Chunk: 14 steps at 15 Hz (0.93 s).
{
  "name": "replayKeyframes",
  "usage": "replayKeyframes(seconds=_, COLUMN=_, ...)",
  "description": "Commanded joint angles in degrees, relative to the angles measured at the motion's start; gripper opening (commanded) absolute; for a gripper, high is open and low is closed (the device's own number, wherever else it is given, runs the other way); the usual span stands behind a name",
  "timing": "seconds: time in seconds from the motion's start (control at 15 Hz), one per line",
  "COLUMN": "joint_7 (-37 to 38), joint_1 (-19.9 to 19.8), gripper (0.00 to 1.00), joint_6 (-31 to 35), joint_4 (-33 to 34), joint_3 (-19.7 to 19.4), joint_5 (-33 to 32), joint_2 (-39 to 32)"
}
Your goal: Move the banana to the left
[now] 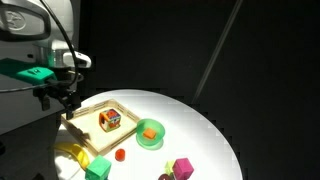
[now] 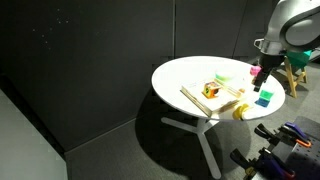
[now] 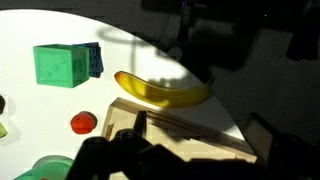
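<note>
plainly wide open: gripper (image 1: 58, 97) with jaws spread as far as they go, nothing between them, nothing touched. hangs above the rim of the white round table (image 1: 200, 125), close by the wooden tray (image 1: 95, 130).

finds the banana (image 3: 160, 92) almost straight beneath the hand in the wrist view, lying flat on the tabletop, curved, just beside the tray's edge and clear of the jaws. shows it again in an exterior view as a yellow shape below the gripper, on the table next to the tray.

beyond the banana, farther from the hand: green cube (image 3: 58, 65) with a blue block (image 3: 93, 58) just beside it. off the banana's one end, a small red ball (image 3: 83, 122), apart from both banana and cube. nearer the hand's side of the ball, part of a green bowl (image 3: 45, 168).

inside the tray, a many-coloured cube (image 1: 110, 120). well apart from the hand, across the table, a magenta block (image 1: 182, 167).
</note>
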<state>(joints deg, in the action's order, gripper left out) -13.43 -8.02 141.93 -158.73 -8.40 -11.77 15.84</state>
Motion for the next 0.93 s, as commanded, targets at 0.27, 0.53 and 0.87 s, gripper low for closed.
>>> replayKeyframes(seconds=0.27, joint_7=0.27, joint_1=2.47, gripper=1.00, joint_6=-9.19, joint_4=-0.32, joint_3=1.54, joint_5=2.64, joint_2=11.58)
replayKeyframes(seconds=0.53, joint_7=0.41, joint_1=3.68, gripper=1.00, joint_6=-12.54, joint_4=-0.37, joint_3=2.06, joint_5=3.49, joint_2=16.12)
replayKeyframes(seconds=0.87, joint_7=0.43, joint_1=4.62, gripper=1.00, joint_6=-16.10, joint_4=-0.30, joint_3=2.19, joint_5=4.41, joint_2=21.24)
